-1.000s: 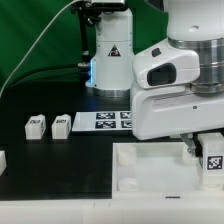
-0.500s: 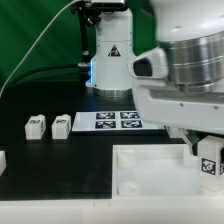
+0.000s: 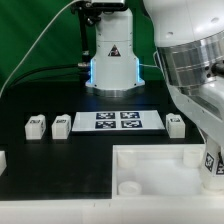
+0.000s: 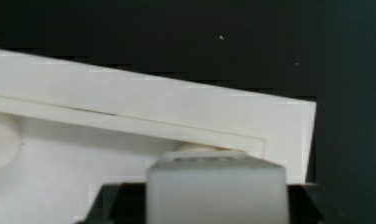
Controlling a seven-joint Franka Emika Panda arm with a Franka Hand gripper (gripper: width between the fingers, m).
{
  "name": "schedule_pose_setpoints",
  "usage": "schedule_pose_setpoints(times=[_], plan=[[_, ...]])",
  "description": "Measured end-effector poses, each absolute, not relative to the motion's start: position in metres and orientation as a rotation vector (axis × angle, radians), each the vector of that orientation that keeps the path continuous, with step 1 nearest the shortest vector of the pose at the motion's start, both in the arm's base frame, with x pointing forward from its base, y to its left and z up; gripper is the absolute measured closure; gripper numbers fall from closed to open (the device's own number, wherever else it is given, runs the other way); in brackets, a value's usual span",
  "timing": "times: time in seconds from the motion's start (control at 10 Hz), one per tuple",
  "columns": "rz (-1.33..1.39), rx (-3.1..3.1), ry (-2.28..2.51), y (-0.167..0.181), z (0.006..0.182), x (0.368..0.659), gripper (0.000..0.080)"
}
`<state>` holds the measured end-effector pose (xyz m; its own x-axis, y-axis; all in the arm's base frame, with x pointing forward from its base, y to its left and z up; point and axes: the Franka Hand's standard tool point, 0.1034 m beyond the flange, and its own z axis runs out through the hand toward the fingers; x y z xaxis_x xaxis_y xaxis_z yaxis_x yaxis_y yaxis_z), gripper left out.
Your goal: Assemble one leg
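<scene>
Table (image 3: 90, 150), black, carries everything. Just to the exterior view's left of the marker board (image 3: 115, 121) stand one loose block (image 3: 36, 125) and a second loose block (image 3: 62, 125), close together and close to the board. Just off the marker board's other end, on the exterior view's right, stands a third loose block (image 3: 176, 124). Nearer the camera than the marker board lies the white tray-like piece (image 3: 160, 175), a round socket showing in its floor. Farthest to the exterior view's right of the marker board, at the tray's far end under the arm (image 3: 195, 70), is the leg (image 3: 213, 163) with its tag facing the camera. In the wrist view the leg (image 4: 211, 185) fills the gap of the tool (image 4: 211, 200) — dark fingers (image 4: 117, 203) pinch it from both sides, over the tray's corner.
</scene>
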<state>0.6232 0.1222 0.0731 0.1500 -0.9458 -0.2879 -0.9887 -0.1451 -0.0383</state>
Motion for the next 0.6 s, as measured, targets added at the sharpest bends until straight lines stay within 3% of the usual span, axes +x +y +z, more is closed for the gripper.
schedule_pose_setpoints(times=[0.1,0.2,0.3,0.4,0.6], plan=[[0.287,-2.214,1.885,0.1222,0.0728,0.623,0.0488],[0.287,-2.215,1.884,0.1223,0.0726,0.6229,0.023],[0.275,-2.277,1.805,0.1218,0.0721,0.6226,0.023],[0.254,-2.438,1.592,0.1193,0.0708,0.6202,0.0167],[0.2,-2.726,1.132,0.118,0.0777,0.6213,0.0154]])
